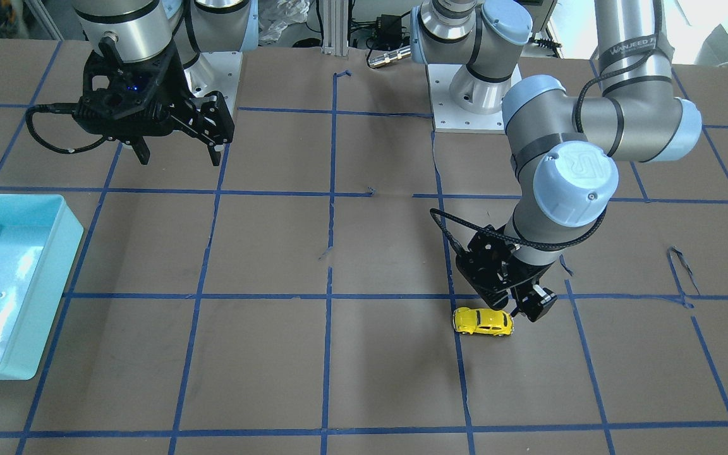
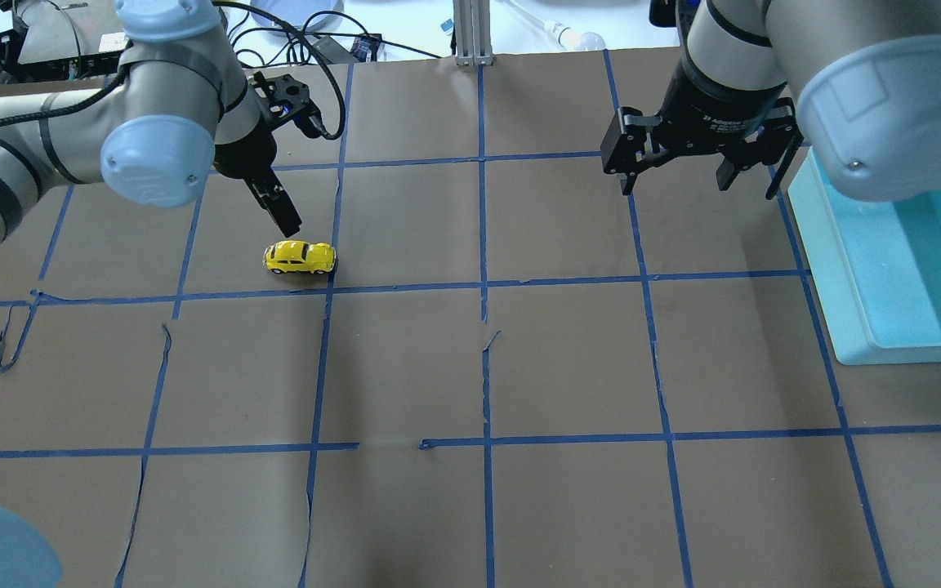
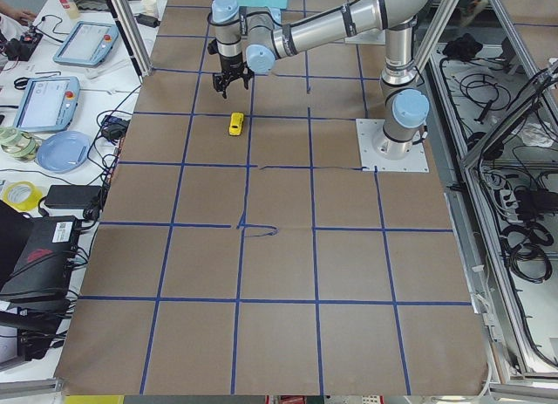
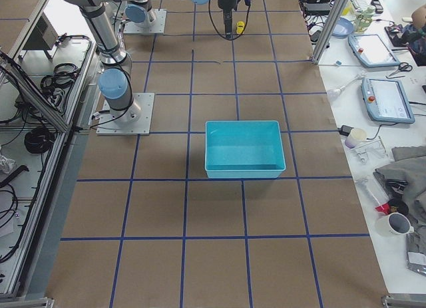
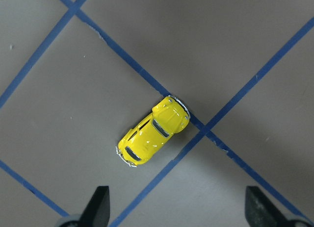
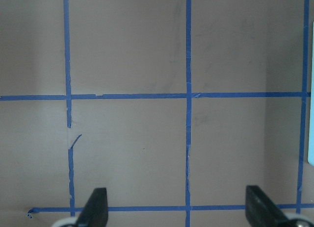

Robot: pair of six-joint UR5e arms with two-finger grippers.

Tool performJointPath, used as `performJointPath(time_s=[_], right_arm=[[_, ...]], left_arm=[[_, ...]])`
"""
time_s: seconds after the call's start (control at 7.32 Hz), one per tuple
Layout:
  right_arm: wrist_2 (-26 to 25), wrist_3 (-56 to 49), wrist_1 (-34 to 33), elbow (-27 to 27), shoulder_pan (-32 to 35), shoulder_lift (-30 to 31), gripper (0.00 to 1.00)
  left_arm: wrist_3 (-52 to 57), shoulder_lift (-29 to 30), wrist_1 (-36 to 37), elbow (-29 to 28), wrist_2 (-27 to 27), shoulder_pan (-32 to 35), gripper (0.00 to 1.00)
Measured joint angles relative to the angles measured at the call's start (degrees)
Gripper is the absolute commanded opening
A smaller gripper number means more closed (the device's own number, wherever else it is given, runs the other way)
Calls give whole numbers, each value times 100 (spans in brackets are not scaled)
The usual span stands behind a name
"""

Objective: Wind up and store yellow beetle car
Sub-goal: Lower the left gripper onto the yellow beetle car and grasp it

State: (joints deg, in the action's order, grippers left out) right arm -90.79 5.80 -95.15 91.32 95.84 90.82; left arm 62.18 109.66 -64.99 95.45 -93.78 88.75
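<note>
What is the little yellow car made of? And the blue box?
The yellow beetle car looks like painted metal or hard plastic, I can't tell which. Its glossy shell shows bright highlights, and its bumpers look silvery. The turquoise bin looks like smooth moulded plastic: one even colour, rounded corners, a soft shine inside.

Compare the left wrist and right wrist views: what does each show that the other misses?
Only the left wrist view shows the yellow beetle car, on the table beside a blue tape crossing. Only the right wrist view shows a sliver of the teal bin at its right edge. Both show brown table, blue tape lines and spread fingertips low in frame: the left tool and right tool are open and empty.
</note>
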Motion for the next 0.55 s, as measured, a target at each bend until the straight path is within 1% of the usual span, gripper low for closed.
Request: performJointPath(time_s=[0.27, 0.55], right_arm=[[0, 0, 3, 0, -3, -2, 100], [0, 0, 1, 2, -4, -3, 100]], left_arm=[[1334, 259, 538, 205, -46, -38, 95], [2211, 572, 922, 239, -35, -128, 94]])
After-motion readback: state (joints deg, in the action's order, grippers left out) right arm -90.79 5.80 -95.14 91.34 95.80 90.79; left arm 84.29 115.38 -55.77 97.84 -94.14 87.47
